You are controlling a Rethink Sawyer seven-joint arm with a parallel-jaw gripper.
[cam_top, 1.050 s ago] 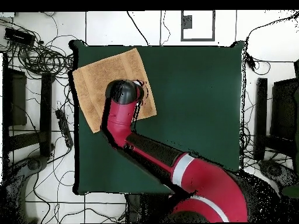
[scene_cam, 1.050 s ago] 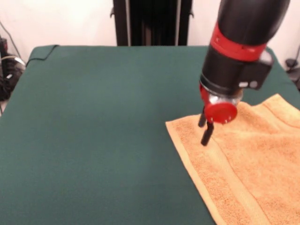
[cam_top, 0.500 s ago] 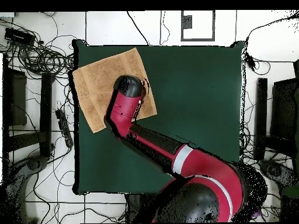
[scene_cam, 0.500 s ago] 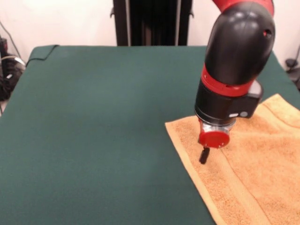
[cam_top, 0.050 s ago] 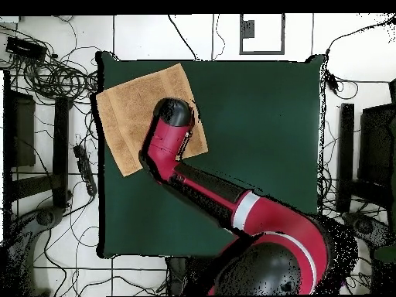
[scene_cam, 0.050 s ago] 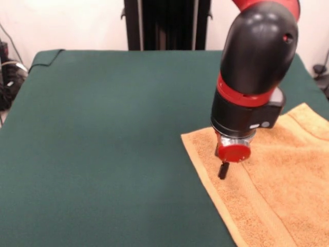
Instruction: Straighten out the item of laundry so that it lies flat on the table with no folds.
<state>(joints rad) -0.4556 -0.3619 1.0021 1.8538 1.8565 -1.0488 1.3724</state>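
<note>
Orange-tan towel (scene_cam, 0.050 s ago: 277,180), one; gripper (scene_cam, 0.050 s ago: 223,170) one.

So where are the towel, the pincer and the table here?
towel (scene_cam, 0.050 s ago: 277,190): front view, on its bare middle.
pincer (scene_cam, 0.050 s ago: 223,170): front view, at the black tips over the towel's edge.
table (cam_top, 0.050 s ago: 263,131): overhead view, on bare green cloth.

The tabletop (scene_cam, 0.050 s ago: 103,128) lies bare across most of its green cloth; only the towel (scene_cam, 0.050 s ago: 277,195), under the arm (scene_cam, 0.050 s ago: 254,67), fills one corner.
</note>
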